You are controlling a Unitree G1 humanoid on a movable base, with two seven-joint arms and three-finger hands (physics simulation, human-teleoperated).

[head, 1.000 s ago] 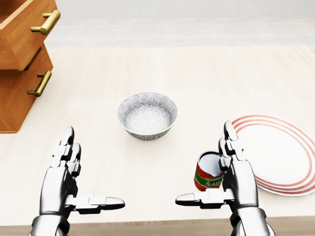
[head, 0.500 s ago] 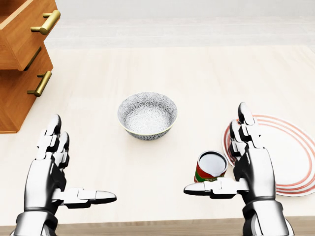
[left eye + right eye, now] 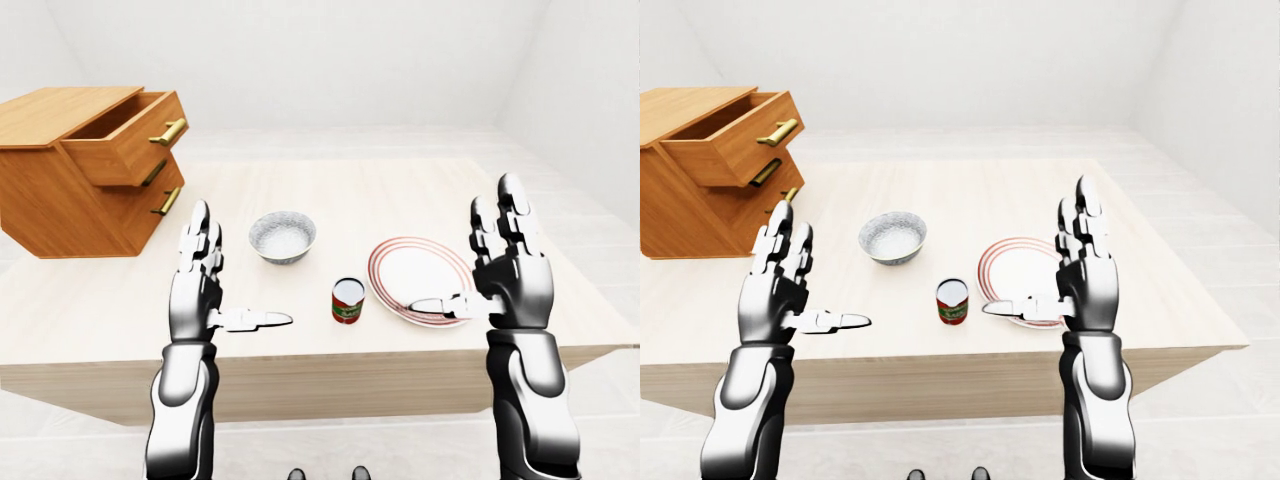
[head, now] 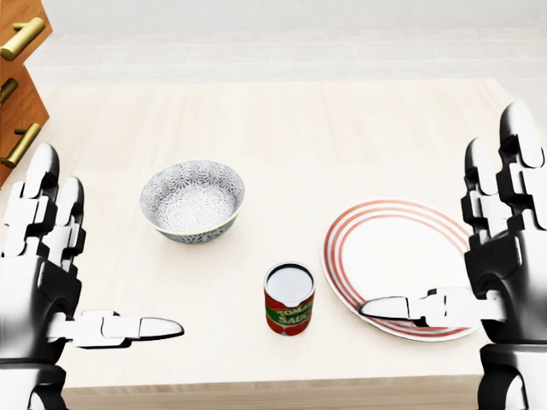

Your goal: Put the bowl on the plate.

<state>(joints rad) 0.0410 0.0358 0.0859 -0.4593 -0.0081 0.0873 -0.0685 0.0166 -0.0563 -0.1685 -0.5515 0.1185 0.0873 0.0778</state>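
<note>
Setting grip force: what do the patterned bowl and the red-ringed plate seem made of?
The grey-and-white patterned round bowl looks like glazed ceramic: fine printed motif inside and out, thin pale rim. The white round plate with red rings likely is glazed ceramic too: smooth white face, painted concentric bands. Being renders, plastic cannot be excluded.

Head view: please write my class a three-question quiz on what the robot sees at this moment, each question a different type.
1. True or false: the bowl already sits on the plate.
2. In the head view, the tomato sauce can stands: A) inside the bowl; B) between bowl and plate, lower in the picture; C) on the plate.
3. Fill in: the left hand and right hand are both ____, holding nothing.

Key: 1 false; 2 B; 3 open.
</note>
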